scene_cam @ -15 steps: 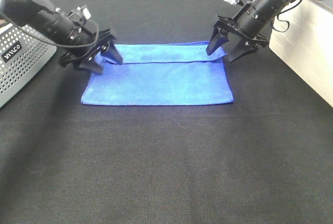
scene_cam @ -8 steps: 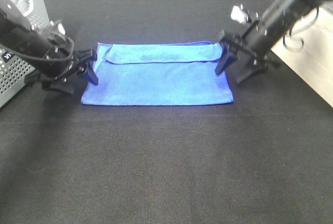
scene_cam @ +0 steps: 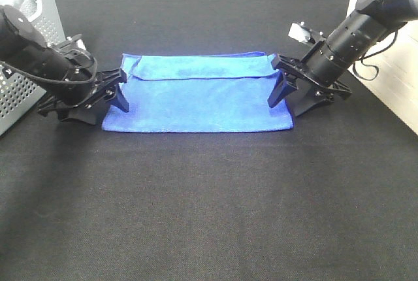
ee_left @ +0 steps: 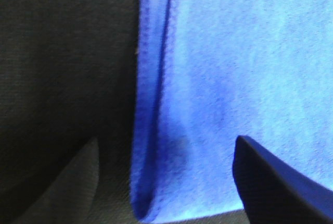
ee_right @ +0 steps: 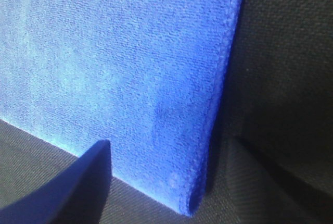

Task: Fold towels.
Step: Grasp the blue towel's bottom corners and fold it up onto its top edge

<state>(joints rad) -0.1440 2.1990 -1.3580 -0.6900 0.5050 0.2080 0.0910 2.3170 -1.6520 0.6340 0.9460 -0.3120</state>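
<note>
While the black counter (scene_cam: 209, 215) carries the blue towel (scene_cam: 202, 101) flat, far edge folded over, you've got both arms slanted low: left hand (scene_cam: 98, 108) & right hand (scene_cam: 285, 106) w/ fingers apart, straddling its side edges.

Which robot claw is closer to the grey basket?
Left. The left gripper sits at the left edge of the towel, near the grey basket; the right gripper is at the opposite edge.
</note>
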